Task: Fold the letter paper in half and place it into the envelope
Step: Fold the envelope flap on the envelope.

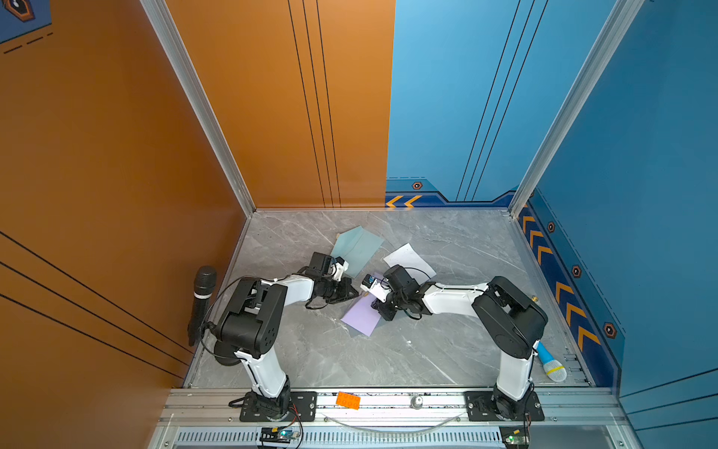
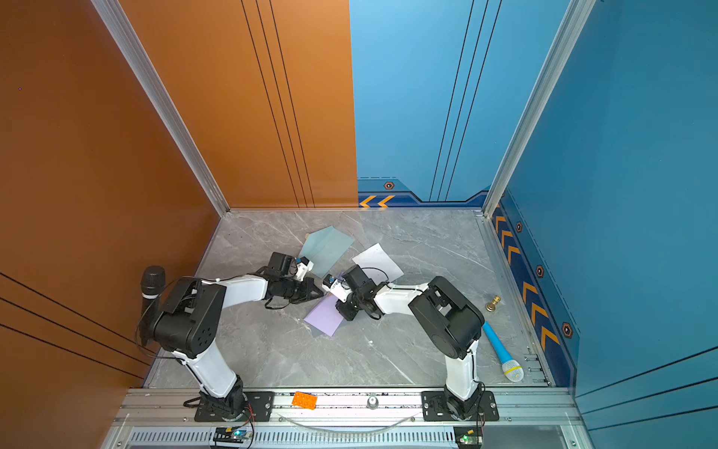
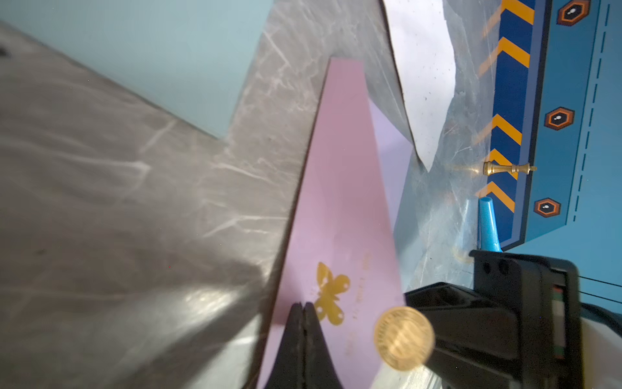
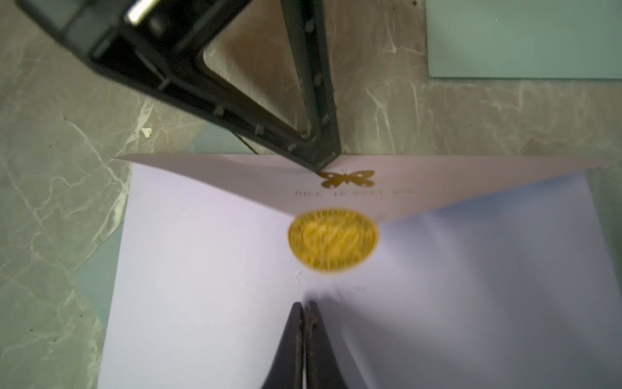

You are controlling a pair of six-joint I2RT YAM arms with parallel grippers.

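Observation:
The lavender envelope (image 1: 361,317) (image 2: 324,318) lies mid-table, its flap (image 3: 336,202) slightly raised, with a gold butterfly and a round gold seal (image 4: 333,240) on it. My left gripper (image 1: 355,293) (image 3: 304,304) is shut, its tips touching the flap by the butterfly, near the fold. My right gripper (image 1: 376,308) (image 4: 304,304) is shut too, its tips just over the envelope's body (image 4: 202,269) below the seal. Beyond the envelope lie a pale teal sheet (image 1: 357,247) and a white sheet (image 1: 410,258); which one is the letter paper I cannot tell.
A black microphone (image 1: 202,299) stands against the left wall. A blue microphone (image 2: 503,355) lies behind the right arm's base, near a small gold chess piece (image 2: 492,304). An orange brick (image 1: 347,400) sits on the front rail. Walls close in three sides.

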